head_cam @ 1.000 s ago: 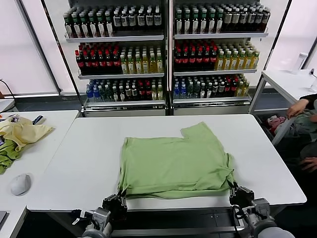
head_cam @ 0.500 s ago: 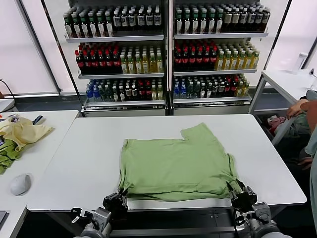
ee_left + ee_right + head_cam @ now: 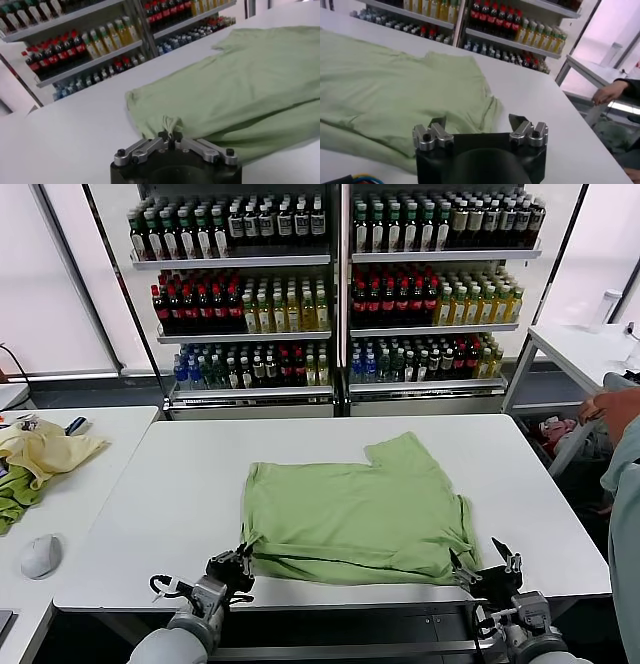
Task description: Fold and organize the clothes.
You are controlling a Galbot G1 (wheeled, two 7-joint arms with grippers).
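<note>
two grippers at table's [image 3: 120,484] near edge: left gripper [image 3: 172,139] nipping t-shirt [image 3: 355,509] hem between near-closed jaws, right gripper [image 3: 479,123] spread wide, empty; print unseen.

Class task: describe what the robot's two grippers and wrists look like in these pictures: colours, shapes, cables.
The left gripper has a black housing carrying silver metal finger links with black screws. The right gripper matches: black rounded body, silver finger bases, dark tips. In the head view, grey wrist sections follow, with a black cable looping beside the left one.

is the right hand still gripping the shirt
No, the right hand is open, its fingers spread clear of the green T-shirt.
</note>
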